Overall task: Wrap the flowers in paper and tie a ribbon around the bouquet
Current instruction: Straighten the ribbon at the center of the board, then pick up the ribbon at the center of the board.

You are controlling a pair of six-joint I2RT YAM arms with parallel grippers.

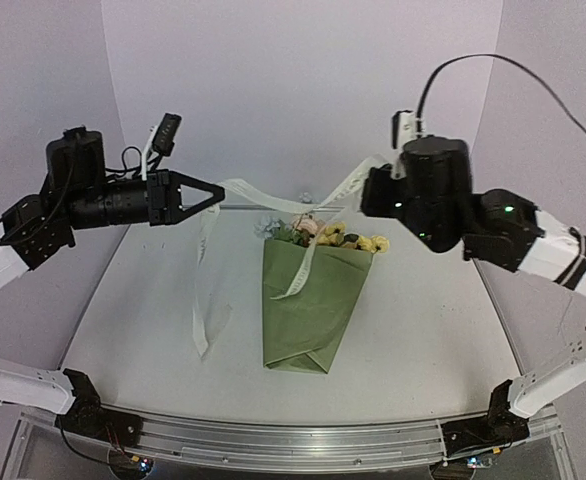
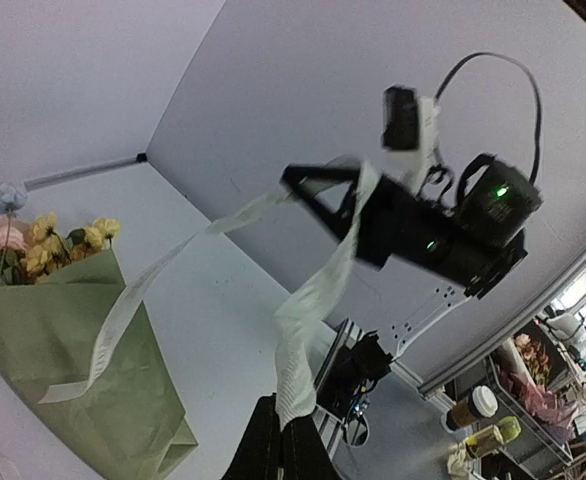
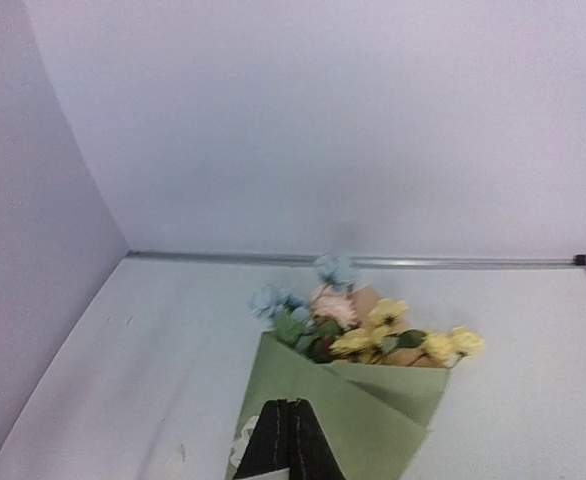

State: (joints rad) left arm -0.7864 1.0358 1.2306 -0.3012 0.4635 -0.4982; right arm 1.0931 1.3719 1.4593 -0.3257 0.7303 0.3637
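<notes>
Olive-green paper [image 1: 298,330] is folded into a cone round the flowers [image 1: 338,238]. You will find this bouquet [image 1: 318,290] lying flat at the middle of the table [image 1: 443,320] in the top view, with its blooms at 12 o'clock and its narrow folded end at 6 o'clock. Within the bunch the pale blue heads sit toward 11 o'clock, the pink one is in the middle, and the yellow ones spread toward 2 o'clock. Your left gripper [image 1: 216,192] hangs in the air at about 10 o'clock from the bouquet, its jaws pinched together on the cream ribbon [image 1: 201,310]. In the left wrist view the band comes straight out from between those fingers. From that pinch one long tail drops to the table and lies at 9 o'clock of the cone, apart from the paper. The other run crosses the air above the blooms to your right gripper [image 2: 293,180], which is raised at about 1 o'clock from the bouquet. Its jaws are pressed together. The ribbon lies across its fingers, but you cannot tell from these views whether the band is nipped between them or only draped over them. From there the ribbon slants down over the flowers, and its loose end rests on the front of the paper, toward the wide rim. It lies on top of the cone there and is not wound round it.
</notes>
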